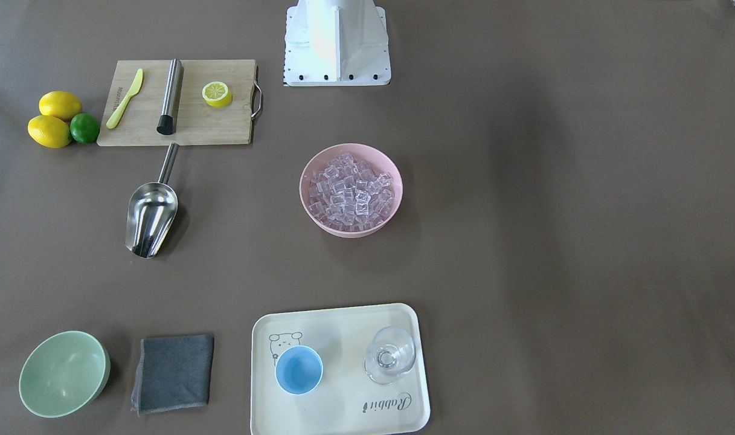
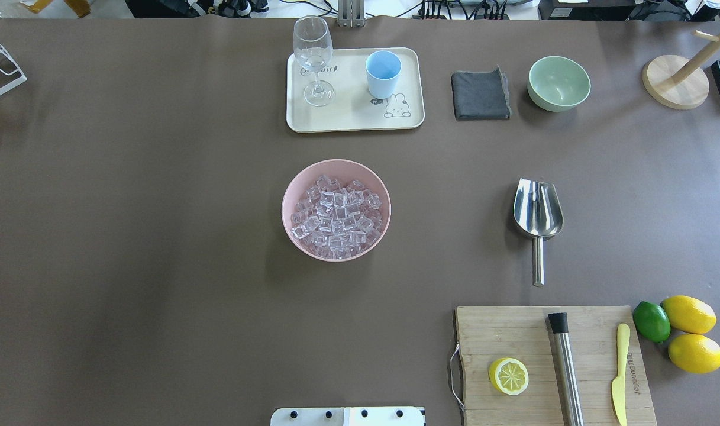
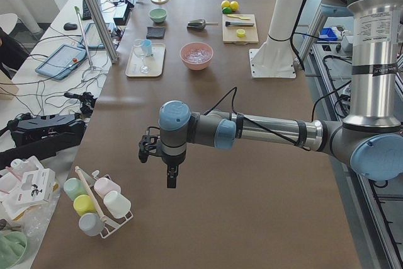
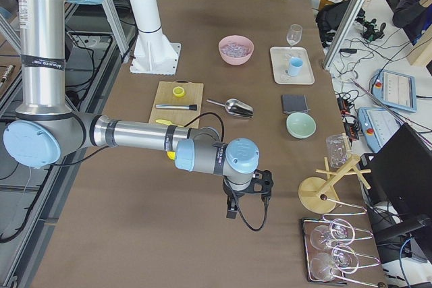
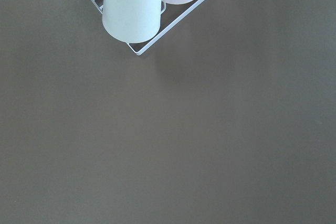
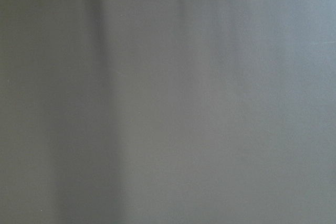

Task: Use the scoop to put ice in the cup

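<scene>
The ice (image 2: pixel 336 212) fills a pink bowl (image 2: pixel 290 195) at the table's middle, also seen in the front view (image 1: pixel 350 192). The light-blue cup (image 2: pixel 383 73) stands upright on a cream tray (image 2: pixel 348 118) at the far edge. On the table to the bowl's right lies the steel scoop (image 2: pixel 537 210), trough toward the far side, handle toward the robot. My left gripper (image 3: pixel 171 179) hangs over the table's left end and my right gripper (image 4: pixel 231 208) over the right end, both far from these things. I cannot tell whether either is open or shut.
A wine glass (image 2: pixel 313 59) shares the tray. A grey cloth (image 2: pixel 481 94) and a pale green bowl (image 2: pixel 558 83) sit to its right. A cutting board (image 2: pixel 513 331) holds a lemon half, a steel rod and a yellow knife, with lemons (image 2: pixel 691 331) beside. A cup rack (image 5: pixel 131 9) stands under the left wrist.
</scene>
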Robot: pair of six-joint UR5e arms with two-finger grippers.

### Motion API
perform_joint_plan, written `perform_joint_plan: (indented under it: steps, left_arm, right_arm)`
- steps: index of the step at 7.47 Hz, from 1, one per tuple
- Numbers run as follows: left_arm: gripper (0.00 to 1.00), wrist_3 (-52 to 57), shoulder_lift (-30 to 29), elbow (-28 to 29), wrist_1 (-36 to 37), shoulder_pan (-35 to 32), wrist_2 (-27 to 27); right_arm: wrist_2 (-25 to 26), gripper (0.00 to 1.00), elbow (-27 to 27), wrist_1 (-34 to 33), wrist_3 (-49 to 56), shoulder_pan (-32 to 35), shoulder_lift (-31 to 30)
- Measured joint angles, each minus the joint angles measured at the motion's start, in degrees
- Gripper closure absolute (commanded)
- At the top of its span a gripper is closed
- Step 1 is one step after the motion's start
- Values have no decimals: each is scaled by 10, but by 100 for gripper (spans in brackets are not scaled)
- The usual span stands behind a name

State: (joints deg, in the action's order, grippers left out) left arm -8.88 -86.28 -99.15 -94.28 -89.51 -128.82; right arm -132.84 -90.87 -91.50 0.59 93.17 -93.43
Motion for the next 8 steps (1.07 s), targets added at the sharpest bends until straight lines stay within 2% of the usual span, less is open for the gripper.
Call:
perform_joint_plan:
  steps: [6,8]
  left_arm:
    - [3,0,-4,-6,-4,12,5]
    - [3,0,-6,-12,-24,34,6]
  right_arm:
    - [0,1,-11,2,3,0,3]
    - [-1,1,-56,-4,-16,-7,-3]
